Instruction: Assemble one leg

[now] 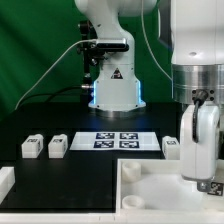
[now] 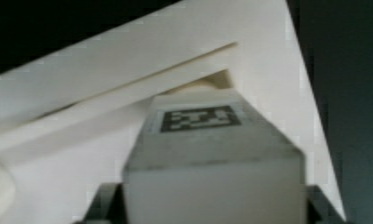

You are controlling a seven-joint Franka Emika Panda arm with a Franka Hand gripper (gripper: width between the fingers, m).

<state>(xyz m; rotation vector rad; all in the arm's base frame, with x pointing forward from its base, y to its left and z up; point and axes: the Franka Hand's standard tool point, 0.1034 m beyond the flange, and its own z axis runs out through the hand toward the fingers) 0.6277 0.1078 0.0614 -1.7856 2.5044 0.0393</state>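
Note:
My gripper (image 1: 205, 178) is at the exterior view's right, low over the large white tray-like piece (image 1: 140, 192). In the wrist view the gripper (image 2: 215, 208) is shut on a white leg (image 2: 209, 160), its dark fingers (image 2: 108, 206) on either side. The leg's black-and-white tag (image 2: 197, 118) faces the camera. The leg's far end sits at a corner of the tray-like piece (image 2: 94, 95); I cannot tell whether it touches. Two more legs (image 1: 32, 147) (image 1: 57, 146) lie on the black table at the left, and another (image 1: 170, 147) lies right of the middle.
The marker board (image 1: 115, 140) lies flat in the middle of the table. The robot's base (image 1: 113, 90) stands behind it. A white block (image 1: 5, 180) sits at the front left edge. A green curtain hangs behind.

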